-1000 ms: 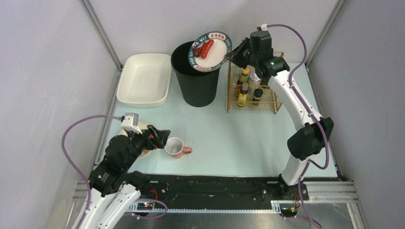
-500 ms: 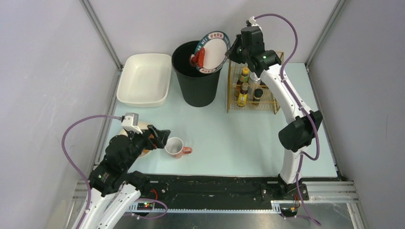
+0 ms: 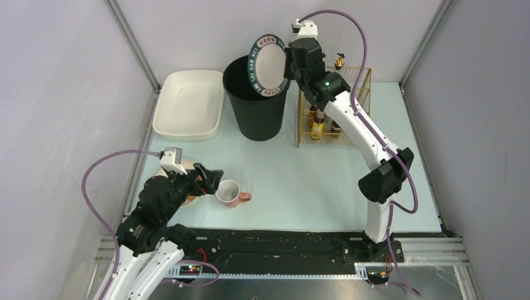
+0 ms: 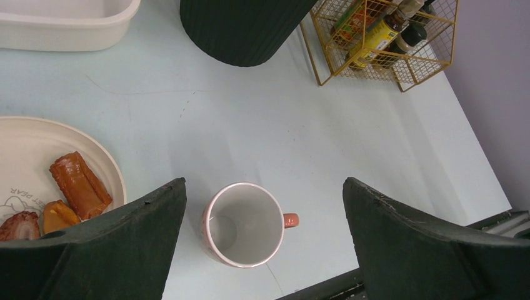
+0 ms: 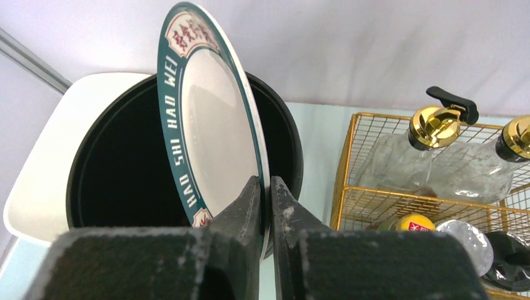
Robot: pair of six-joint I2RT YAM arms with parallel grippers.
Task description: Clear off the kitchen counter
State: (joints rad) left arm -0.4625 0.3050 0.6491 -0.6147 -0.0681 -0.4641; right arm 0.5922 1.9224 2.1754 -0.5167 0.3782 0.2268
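My right gripper (image 3: pixel 289 63) is shut on the rim of a white plate with a green lettered border (image 3: pixel 267 64), held on edge, nearly upright, over the open black bin (image 3: pixel 253 111). In the right wrist view the plate (image 5: pixel 215 131) shows bare and the fingers (image 5: pixel 250 203) pinch its lower rim (image 5: pixel 265 187). My left gripper (image 3: pixel 209 181) is open above the mint-green kitchen counter (image 3: pixel 294 181), over a pink mug (image 3: pixel 230 193). In the left wrist view the empty mug (image 4: pixel 242 224) stands upright between the spread fingers. A cream plate with food pieces (image 4: pixel 59 181) lies left of it.
A white tray (image 3: pixel 189 104) stands at the back left. A gold wire rack with bottles (image 3: pixel 331 115) stands right of the bin; it also shows in the right wrist view (image 5: pixel 431 181). A black rail (image 3: pixel 281 244) runs along the front edge.
My right gripper has tipped the plate from tilted to nearly upright over the bin. The red food that lay on it has slid off and no longer shows. The left arm has not moved.
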